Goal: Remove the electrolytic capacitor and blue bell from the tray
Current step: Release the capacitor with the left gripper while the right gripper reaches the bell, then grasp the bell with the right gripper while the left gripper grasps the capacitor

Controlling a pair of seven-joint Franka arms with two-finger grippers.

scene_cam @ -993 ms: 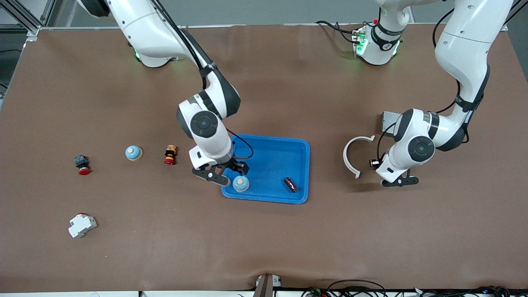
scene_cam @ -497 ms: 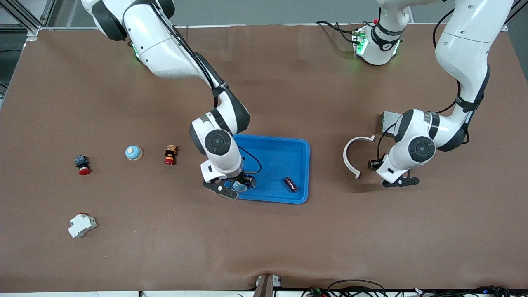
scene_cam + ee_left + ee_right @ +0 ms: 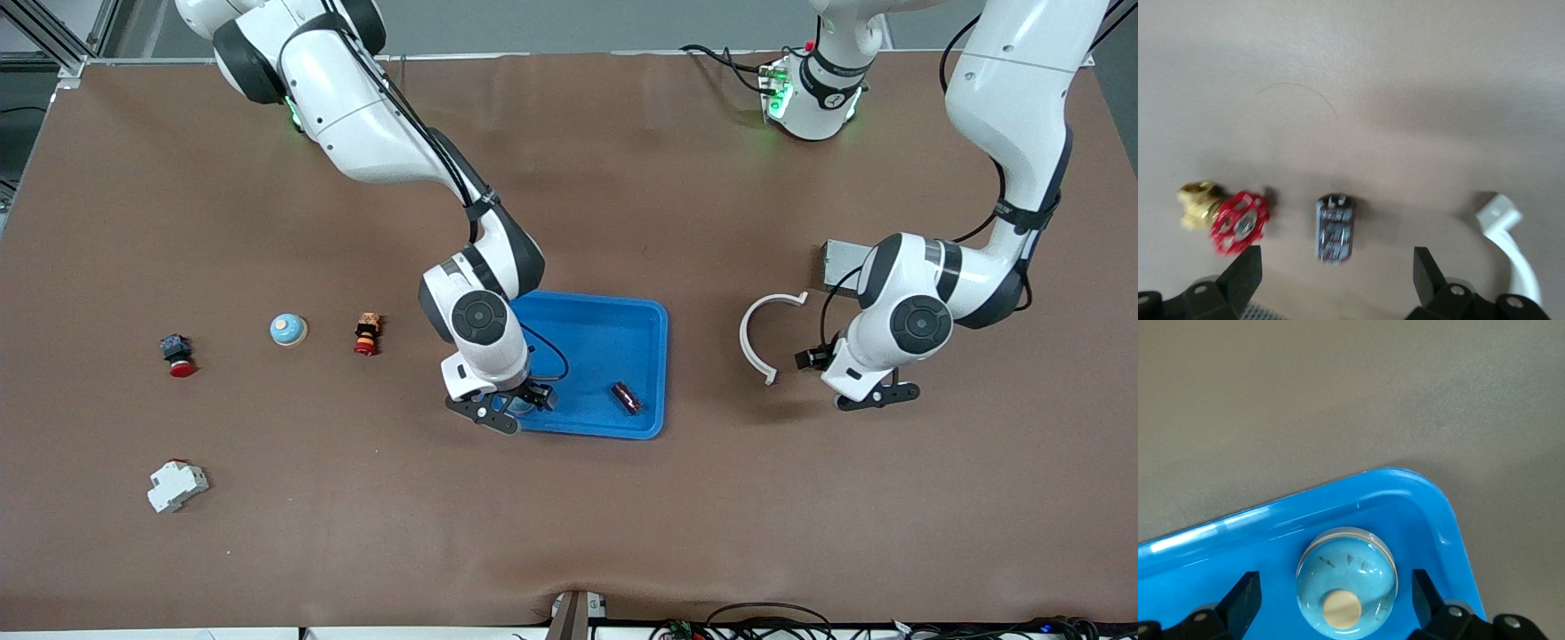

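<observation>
A blue tray (image 3: pixel 597 342) sits mid-table. A light-blue bell (image 3: pixel 1346 583) with a cream button stands in the tray's corner nearest the front camera at the right arm's end. My right gripper (image 3: pixel 513 408) is open around that bell, one finger on each side and apart from it. A dark capacitor (image 3: pixel 625 397) lies in the tray's other near corner. My left gripper (image 3: pixel 876 396) is open over bare table toward the left arm's end. Another dark capacitor (image 3: pixel 1335 229) lies on the table just ahead of its open fingers (image 3: pixel 1245 277), touching neither.
A second blue bell (image 3: pixel 288 330), two red-capped buttons (image 3: pixel 367 333) (image 3: pixel 178 354) and a white breaker (image 3: pixel 176 485) lie toward the right arm's end. A white curved clip (image 3: pixel 756 342), a grey box (image 3: pixel 836 262) and a red-wheeled brass valve (image 3: pixel 1231 220) lie by the left gripper.
My right gripper has moved from beside the tray's edge to over the bell and now straddles it. My left gripper has opened and shifted slightly toward the left arm's end.
</observation>
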